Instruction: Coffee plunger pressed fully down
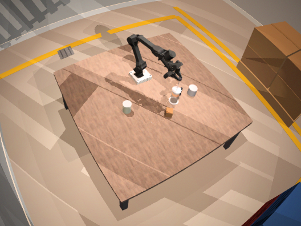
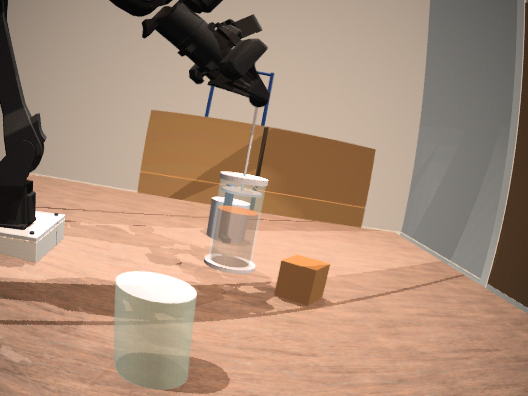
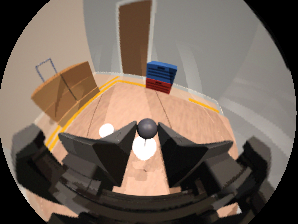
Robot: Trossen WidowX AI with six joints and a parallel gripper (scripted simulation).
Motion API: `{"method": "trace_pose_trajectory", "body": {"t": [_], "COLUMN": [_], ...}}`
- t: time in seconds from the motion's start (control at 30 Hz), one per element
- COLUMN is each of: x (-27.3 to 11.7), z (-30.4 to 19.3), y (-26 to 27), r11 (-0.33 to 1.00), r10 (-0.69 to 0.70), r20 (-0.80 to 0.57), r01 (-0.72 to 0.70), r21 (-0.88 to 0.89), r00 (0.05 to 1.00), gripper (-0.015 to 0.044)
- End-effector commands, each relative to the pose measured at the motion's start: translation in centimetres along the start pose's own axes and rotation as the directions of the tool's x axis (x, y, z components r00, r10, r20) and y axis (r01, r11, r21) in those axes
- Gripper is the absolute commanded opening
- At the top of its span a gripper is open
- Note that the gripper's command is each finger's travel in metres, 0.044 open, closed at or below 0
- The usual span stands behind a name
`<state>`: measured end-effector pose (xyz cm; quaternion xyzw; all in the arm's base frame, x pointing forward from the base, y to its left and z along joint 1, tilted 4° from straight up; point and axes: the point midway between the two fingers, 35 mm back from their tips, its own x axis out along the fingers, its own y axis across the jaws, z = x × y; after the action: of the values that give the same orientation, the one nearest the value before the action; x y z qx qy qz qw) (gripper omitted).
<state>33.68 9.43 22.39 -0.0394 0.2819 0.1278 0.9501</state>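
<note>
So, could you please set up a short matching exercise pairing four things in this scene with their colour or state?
Things:
1. gripper
2. plunger rod
3. cube
4. pale green cup

States:
A. orange, resting on the table right of the press
B. shut on the plunger knob
C. empty, nearest the exterior camera
D. raised high above the lid

Pairs: 1-B, 2-D, 3-A, 4-C

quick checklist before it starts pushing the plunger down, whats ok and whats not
1. Gripper closed around the plunger knob: ok.
2. Knob centred between the fingers, wrist view: ok.
3. Plunger rod fully raised, nothing pressed yet: ok.
4. Press flat on its base, upright: ok.
5. Orange cube and pale cup apart from the press: ok.
6. Rod exactly vertical: cannot tell.
</note>
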Motion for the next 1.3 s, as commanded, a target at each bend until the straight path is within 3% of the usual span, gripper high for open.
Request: {"method": "trace_pose_trajectory", "body": {"t": [0.0, 1.27], "x": [0.0, 3.6], "z": [0.0, -4.5], "y": [0.0, 0.0], "r11": [1.0, 1.0], "r10": [0.001, 0.001], "r20": [0.001, 0.001], "r01": [-0.001, -0.001], "r21": [-0.002, -0.002], "r00": [1.0, 1.0], "gripper": [0.0117, 0.0117]}}
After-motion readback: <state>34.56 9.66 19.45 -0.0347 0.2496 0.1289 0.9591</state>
